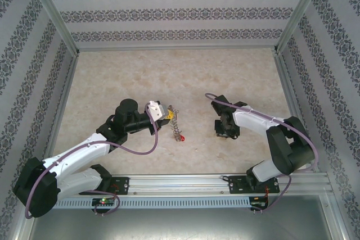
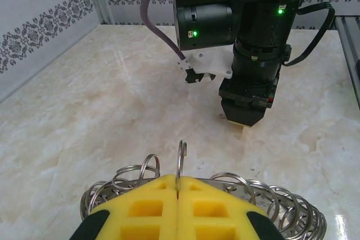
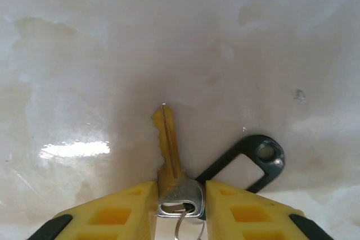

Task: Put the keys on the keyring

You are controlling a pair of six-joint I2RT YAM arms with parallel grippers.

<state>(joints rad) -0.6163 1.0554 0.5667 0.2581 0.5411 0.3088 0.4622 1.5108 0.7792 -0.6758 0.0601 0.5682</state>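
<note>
Top external: left gripper (image 1: 167, 116) closed on the upper end of the keyring (image 1: 176, 123), which is edge-on to this camera and hangs as a thin silvery coil over the table (image 1: 169, 71). A small red tag (image 1: 183, 137) sits at the ring's lower end. Right gripper (image 1: 225, 132) points down at the table, well apart from the ring to its right. The table surface is pale, marble-patterned and glossy. Left wrist: left gripper (image 2: 177, 186) has its yellow foam-like pads (image 2: 146, 209) pressed together on the keyring (image 2: 253, 192). One wire loop (image 2: 181, 155) stands upright at the seam, and many more round, shiny loops fan out on either side just behind the pads. Right gripper (image 2: 243, 117) hangs beyond, tip close to the table (image 2: 84, 122), with green lights lit on its arm (image 2: 247, 15). Right wrist: right gripper (image 3: 181, 186) is part open around the key's silvery head, a yellow pad on each flank. The toothed, brass-tinted blade points away from the wrist, low over the table (image 3: 169, 37). A black tag (image 3: 247, 164) of plastic with a round eyelet lies just right of the blade, touching the right pad.
</note>
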